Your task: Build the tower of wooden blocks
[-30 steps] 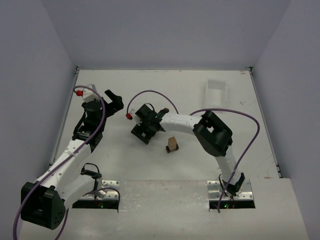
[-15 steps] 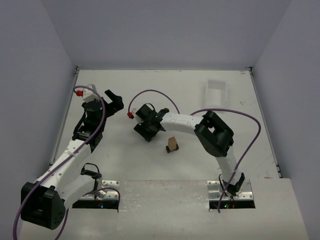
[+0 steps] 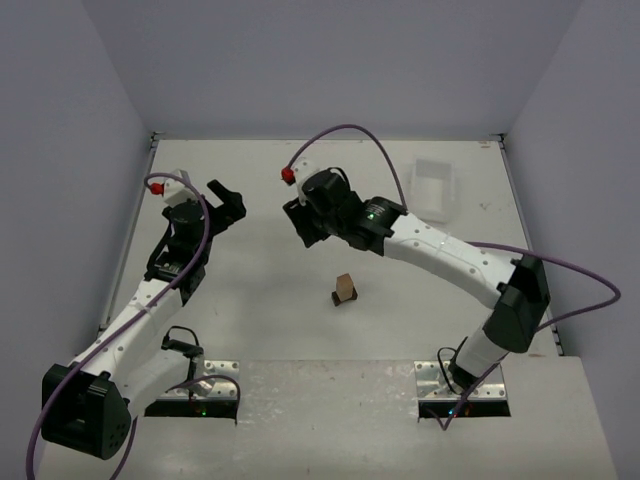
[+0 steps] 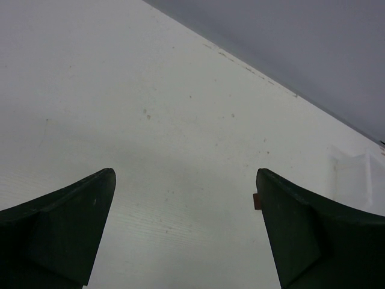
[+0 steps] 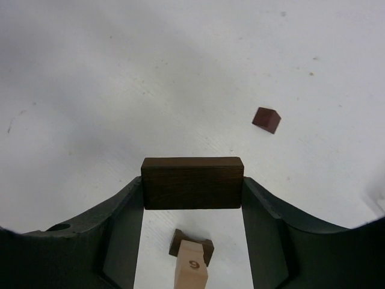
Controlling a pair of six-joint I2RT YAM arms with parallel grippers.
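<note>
The flat rectangular wooden block is dark chocolate brown, lined with fine horizontal grain. The right gripper has black fingers with a green cast, as does the left gripper. The small wooden cube is reddish dark brown. The upright tan wooden block carries a brown printed 9; the notched wooden block beneath is dark brown. The matte white worktop shows scattered grey specks. The left arm and right arm are white with black joints; their purple cables end in red plugs.
</note>
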